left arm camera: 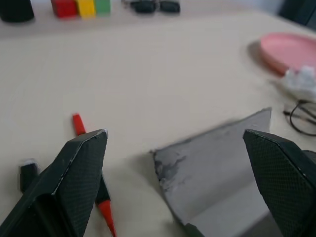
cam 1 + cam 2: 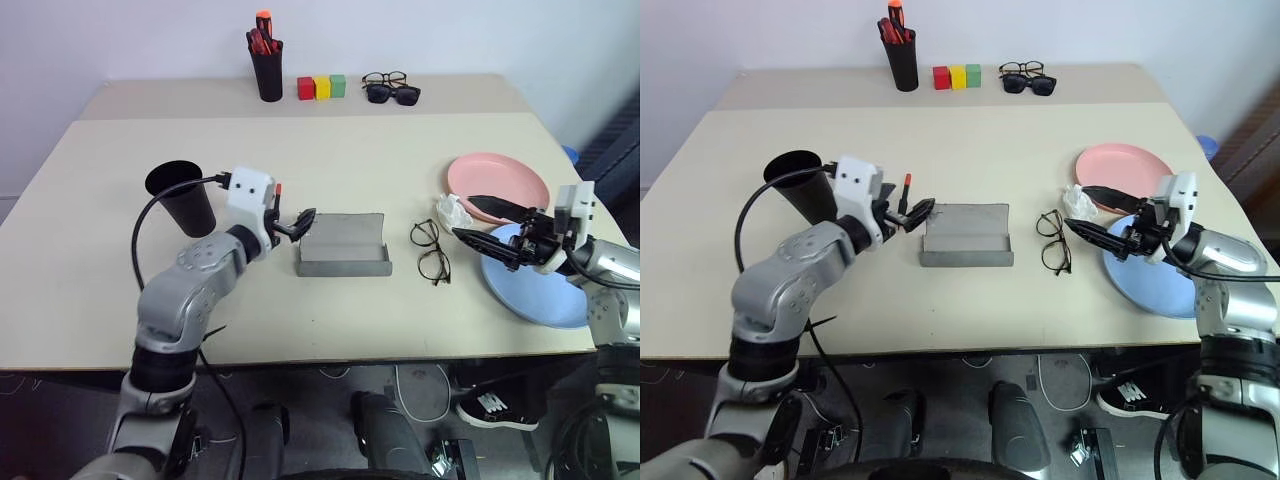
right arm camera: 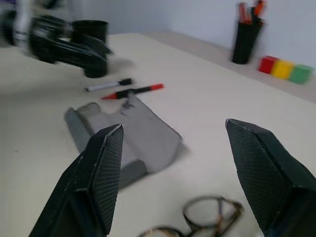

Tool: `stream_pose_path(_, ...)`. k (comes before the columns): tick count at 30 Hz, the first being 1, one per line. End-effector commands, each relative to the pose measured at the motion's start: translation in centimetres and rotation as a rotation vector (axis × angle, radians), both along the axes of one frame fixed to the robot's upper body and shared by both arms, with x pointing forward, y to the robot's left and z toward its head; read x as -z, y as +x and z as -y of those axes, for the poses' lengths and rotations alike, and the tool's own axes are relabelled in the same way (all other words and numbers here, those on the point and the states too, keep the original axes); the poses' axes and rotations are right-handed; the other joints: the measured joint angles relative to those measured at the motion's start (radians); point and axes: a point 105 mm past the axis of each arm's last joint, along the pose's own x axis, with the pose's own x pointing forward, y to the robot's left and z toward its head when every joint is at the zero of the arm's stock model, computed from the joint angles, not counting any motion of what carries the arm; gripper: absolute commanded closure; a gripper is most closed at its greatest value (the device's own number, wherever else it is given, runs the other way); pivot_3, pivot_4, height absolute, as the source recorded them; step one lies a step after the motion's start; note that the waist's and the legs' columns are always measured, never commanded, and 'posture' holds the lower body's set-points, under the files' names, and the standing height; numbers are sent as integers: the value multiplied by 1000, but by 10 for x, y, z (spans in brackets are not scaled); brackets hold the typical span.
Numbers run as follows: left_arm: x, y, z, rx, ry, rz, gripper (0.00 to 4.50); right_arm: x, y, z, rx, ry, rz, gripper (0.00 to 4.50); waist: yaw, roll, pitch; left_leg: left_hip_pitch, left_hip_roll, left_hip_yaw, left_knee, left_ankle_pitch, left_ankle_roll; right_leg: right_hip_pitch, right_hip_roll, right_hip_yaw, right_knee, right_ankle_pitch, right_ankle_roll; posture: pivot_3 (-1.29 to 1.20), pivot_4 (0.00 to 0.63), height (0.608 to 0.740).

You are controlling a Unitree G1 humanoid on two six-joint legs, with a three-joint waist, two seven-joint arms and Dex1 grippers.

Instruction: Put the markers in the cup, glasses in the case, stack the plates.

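The grey case (image 2: 343, 245) lies open at the middle of the table. My left gripper (image 2: 298, 222) hovers open just off its left end, nothing between the fingers. Left of that gripper stands the black cup (image 2: 180, 195). The two markers lie between cup and case: the white one with a black cap (image 3: 107, 85) and the black one with a red cap (image 3: 133, 91). The wire-framed glasses (image 2: 432, 250) rest right of the case. My right gripper (image 2: 462, 217) is open above the table just right of the glasses, in front of the pink plate (image 2: 498, 185) and beside the blue plate (image 2: 540, 285).
A crumpled white scrap (image 2: 455, 210) lies by the pink plate. At the back stand a black holder of red pens (image 2: 266, 65), coloured blocks (image 2: 322, 87), and sunglasses with black-framed spectacles (image 2: 390, 90). The blue plate sits near the table's right front edge.
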Motion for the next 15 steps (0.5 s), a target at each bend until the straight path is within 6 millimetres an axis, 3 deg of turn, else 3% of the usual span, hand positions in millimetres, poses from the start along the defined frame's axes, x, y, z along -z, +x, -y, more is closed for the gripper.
stream_pose_path(1, 4, 11, -5, -93, 43, -53, 0, -10, 5, -3, -33, -16, 47, 1175, -1, 0, 0, 0, 0, 0, 0, 0, 0, 0, 0, 0, 0, 0, 0, 0, 150, 740)
stream_pose_path(6, 11, 44, -14, -266, 5, -178, 0, -10, 12, -11, -58, -22, 55, 1175, 1, 0, 0, 0, 0, 0, -1, 1, -2, 0, 0, 0, 0, 0, 0, 0, 150, 740)
stream_pose_path(15, -2, 90, -4, -386, -19, -230, 0, -6, 14, -20, -63, -17, 67, 1175, 2, 0, 0, -1, -1, 0, -1, 2, -4, -1, -1, 0, -1, 1, 3, 0, 150, 740)
